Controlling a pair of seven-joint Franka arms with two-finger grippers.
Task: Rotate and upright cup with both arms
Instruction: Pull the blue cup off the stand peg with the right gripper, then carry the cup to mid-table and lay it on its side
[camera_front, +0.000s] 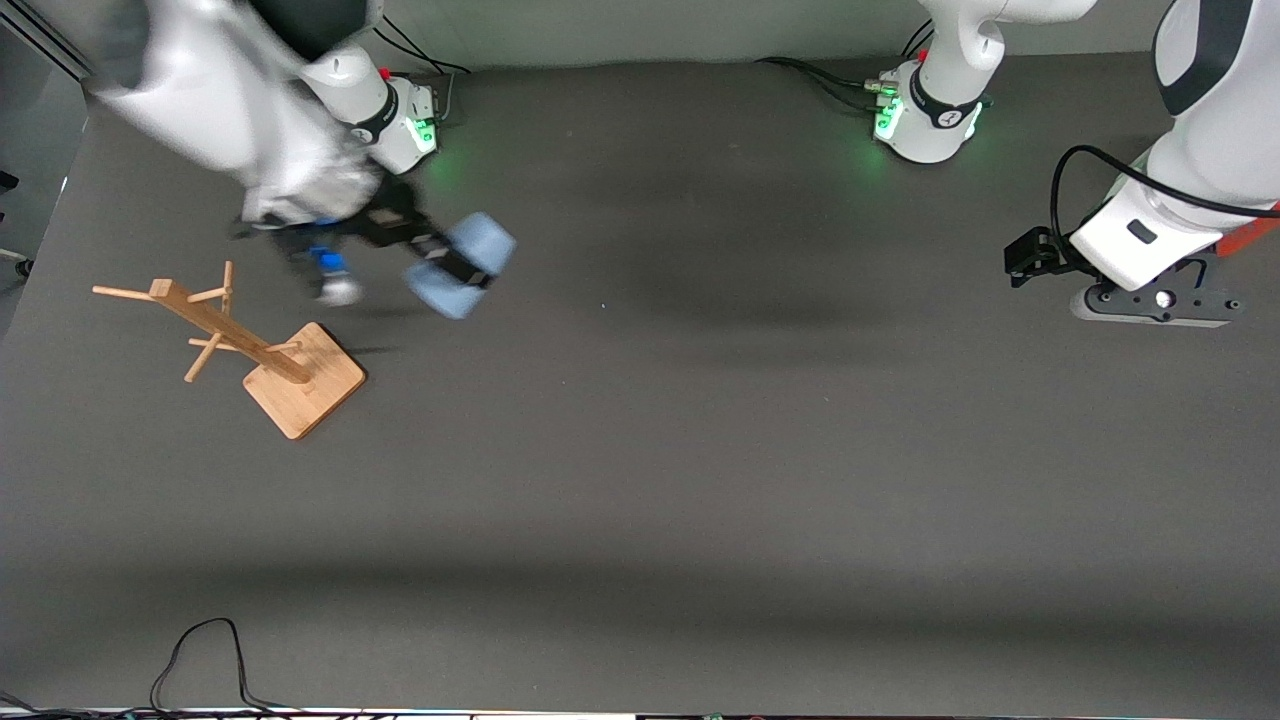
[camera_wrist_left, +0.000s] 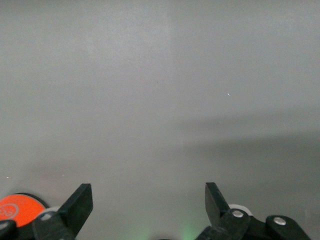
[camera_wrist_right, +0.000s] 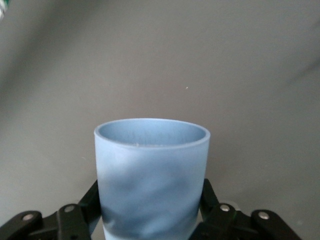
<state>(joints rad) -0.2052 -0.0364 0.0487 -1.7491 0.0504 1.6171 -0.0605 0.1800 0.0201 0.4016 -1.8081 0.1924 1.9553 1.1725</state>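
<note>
- Front view: the right gripper hangs in the air over the table, close to the edge where the arm bases stand and toward the right arm's end. Its fingers are clamped on the cup, a light-blue tumbler held lying on its side above the surface.
- Front view: the right arm comes from its base at the top of the view and shows smeared.
- Front view: a wooden rack with pegs stands on its square base on the table, toward the right arm's end and nearer to the front camera than the spot under the cup. It is apart from the gripper.
- Front view: the left gripper waits over the table's edge at the left arm's end, well apart from the cup.
- Front view: a black cable lies in a loop at the table's edge closest to the front camera.
- Left wrist view: the left gripper has its fingers spread wide with only bare grey surface between them. Part of an orange disc shows beside one finger.
- Right wrist view: the cup sits between the right gripper's two black fingers, which press on its wall from both sides. Its open rim points away from the wrist, and the hollow inside is visible.
</note>
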